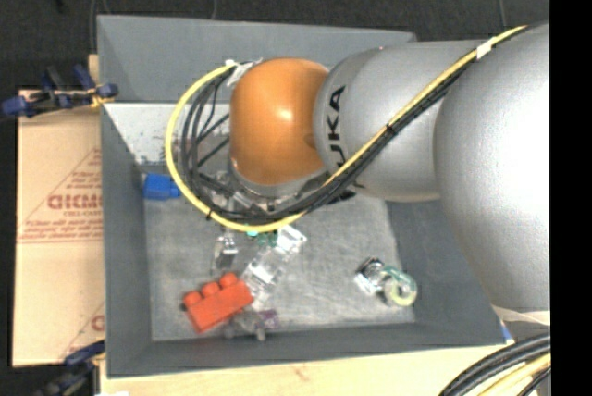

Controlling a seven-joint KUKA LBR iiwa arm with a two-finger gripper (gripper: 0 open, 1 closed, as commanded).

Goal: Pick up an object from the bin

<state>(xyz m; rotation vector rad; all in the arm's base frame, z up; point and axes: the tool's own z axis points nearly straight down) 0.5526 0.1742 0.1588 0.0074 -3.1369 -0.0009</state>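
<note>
My gripper (228, 246) hangs below the orange wrist cover, low over the middle of the bin floor. Just under and to the right of it lies a clear plastic piece (265, 271), with a second clear bit with green (285, 239) beside the gripper. A red studded brick (215, 303) lies close below, near the front wall. A small grey and purple thing (255, 322) rests against the brick's right end. Whether anything is held is hidden by the wrist.
A blue block (160, 188) sits at the left wall. A small clear and pale green roller-like thing (387, 283) lies at the front right. The arm and its cables cover the back and right of the bin.
</note>
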